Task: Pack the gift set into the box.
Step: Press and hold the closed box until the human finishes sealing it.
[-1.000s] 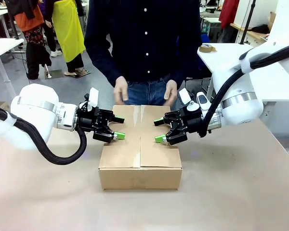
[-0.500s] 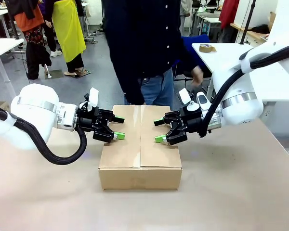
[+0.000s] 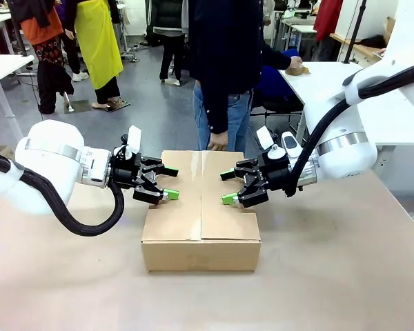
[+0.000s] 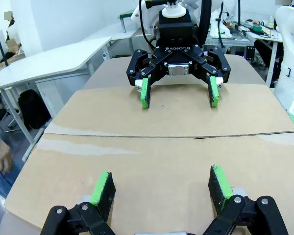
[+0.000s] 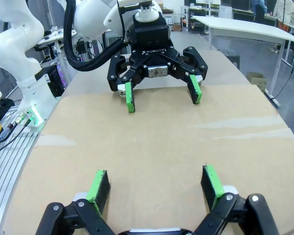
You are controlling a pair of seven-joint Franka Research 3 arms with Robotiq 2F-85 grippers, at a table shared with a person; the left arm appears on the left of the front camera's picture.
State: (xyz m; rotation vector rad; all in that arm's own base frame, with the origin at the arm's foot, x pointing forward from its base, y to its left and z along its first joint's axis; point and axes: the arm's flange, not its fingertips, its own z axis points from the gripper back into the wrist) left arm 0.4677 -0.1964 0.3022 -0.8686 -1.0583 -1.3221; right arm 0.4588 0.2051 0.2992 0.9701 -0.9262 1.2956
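We see the box (image 3: 201, 214) in the middle of the worktop (image 3: 331, 276), its top flaps folded flat and meeting along a centre seam (image 4: 166, 136). We cannot tell from here whether that seam is taped or only resting shut, and the gift set would be hidden inside if it is there at all.

Our left claw (image 3: 167, 183) hangs over the left flap with its green pads spread and nothing between them. Our right claw (image 3: 228, 186) sits over the right flap, equally released and empty. In both wrist views each claw faces the other across the cardboard, low above the surface.

The main hazard, as we judge it, is the flaps springing up if nothing presses them down. Pressing too hard, or off to one side, could instead cave a flap inward or slide the whole box along the worktop. The two claws are also near each other, so a careless inward move could knock them together.

The person (image 3: 228, 62) at the far side is turned right, reaching towards a roll of tape (image 3: 297, 68) on a side table (image 3: 331, 83). One hand (image 3: 218, 142) hangs just beyond the box's far edge, close enough to be caught if we move there.
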